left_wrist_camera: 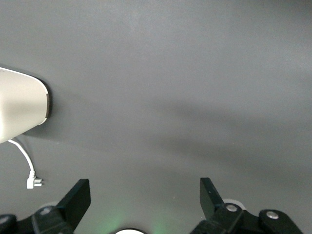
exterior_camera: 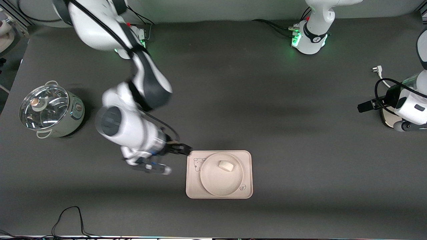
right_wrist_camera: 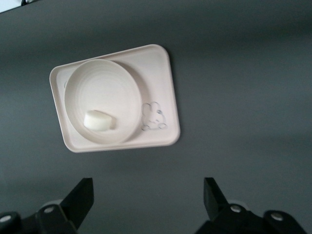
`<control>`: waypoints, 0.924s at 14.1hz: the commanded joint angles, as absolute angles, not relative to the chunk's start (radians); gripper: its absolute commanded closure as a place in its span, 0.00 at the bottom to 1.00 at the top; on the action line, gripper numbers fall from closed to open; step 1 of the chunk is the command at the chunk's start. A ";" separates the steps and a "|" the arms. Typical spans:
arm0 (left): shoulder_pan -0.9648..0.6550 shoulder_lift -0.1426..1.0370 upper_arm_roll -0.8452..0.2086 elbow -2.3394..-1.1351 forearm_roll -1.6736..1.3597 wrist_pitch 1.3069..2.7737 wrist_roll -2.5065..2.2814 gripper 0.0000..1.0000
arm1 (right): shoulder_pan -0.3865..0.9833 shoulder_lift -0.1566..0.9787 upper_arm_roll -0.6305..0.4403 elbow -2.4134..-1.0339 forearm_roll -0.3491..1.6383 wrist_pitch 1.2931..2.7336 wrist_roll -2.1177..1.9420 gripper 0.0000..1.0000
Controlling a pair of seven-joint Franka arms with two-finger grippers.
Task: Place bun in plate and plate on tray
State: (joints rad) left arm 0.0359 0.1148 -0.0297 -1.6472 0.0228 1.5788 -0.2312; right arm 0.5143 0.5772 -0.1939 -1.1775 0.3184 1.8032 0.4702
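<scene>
The bun (exterior_camera: 226, 165) lies in the round plate (exterior_camera: 217, 183), and the plate sits on the tray (exterior_camera: 193, 190), which is printed with a cartoon animal. All three also show in the right wrist view: the bun (right_wrist_camera: 100, 120), the plate (right_wrist_camera: 105, 83) and the tray (right_wrist_camera: 158, 73). My right gripper (exterior_camera: 183, 149) is open and empty, over the table just beside the tray's corner toward the right arm's end; its fingers (right_wrist_camera: 80, 195) touch nothing. My left gripper (exterior_camera: 362, 107) is open and empty over bare table at the left arm's end, where it waits (left_wrist_camera: 144, 187).
A white pot with a glass lid (exterior_camera: 50, 111) stands at the right arm's end. A white plug (exterior_camera: 376, 69) and its cable lie near the left arm; the plug also shows in the left wrist view (left_wrist_camera: 34, 183). A black cable (exterior_camera: 70, 216) loops at the front edge.
</scene>
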 commanded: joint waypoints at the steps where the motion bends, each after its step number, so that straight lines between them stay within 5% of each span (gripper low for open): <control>1: 0.043 0.097 -0.035 -1.658 0.020 1.569 -0.213 0.00 | 0.441 0.294 -0.157 -1.403 0.253 1.691 0.385 0.00; 5: 0.043 0.097 -0.035 -1.658 0.020 1.569 -0.213 0.00 | 0.215 0.082 -0.019 -1.544 0.126 1.596 0.203 0.00; 13: 0.029 0.039 -0.041 -1.669 0.012 1.580 -0.230 0.00 | 0.130 0.052 -0.152 -1.542 0.011 1.537 -0.078 0.00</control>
